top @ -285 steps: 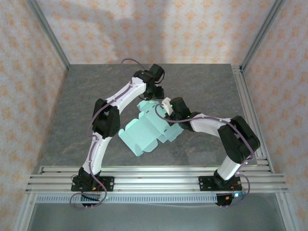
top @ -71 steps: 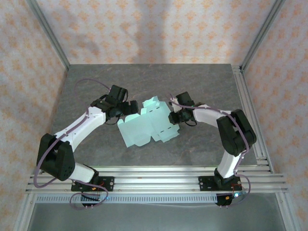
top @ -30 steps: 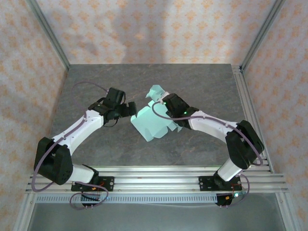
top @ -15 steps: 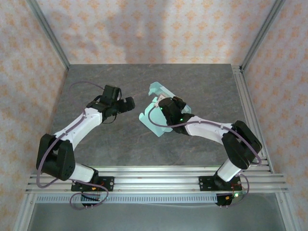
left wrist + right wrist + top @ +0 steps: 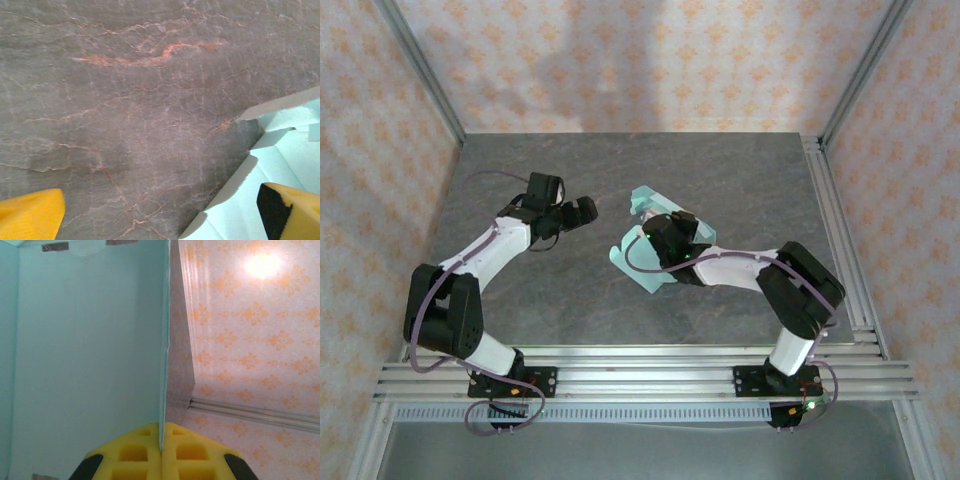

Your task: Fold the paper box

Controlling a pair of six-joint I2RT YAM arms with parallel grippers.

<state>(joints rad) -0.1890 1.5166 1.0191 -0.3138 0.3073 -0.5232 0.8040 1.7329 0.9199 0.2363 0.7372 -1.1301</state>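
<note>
The top external camera sits high behind the arm bases, looking down and forward over the whole grey desk (image 5: 620,170) to the patterned wall (image 5: 650,60) at the back. The left wrist camera faces steeply down, close over the desk, with its yellow fingertips (image 5: 30,217) in the bottom corners and an edge of the paper box (image 5: 280,165) at lower right. The right wrist camera looks along the right end effector (image 5: 161,452), hard against the box's card, toward that wall. All three views share the box.

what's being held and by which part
The right gripper pinches the paper box between its fingers by one panel's edge; the left gripper holds nothing.
</note>
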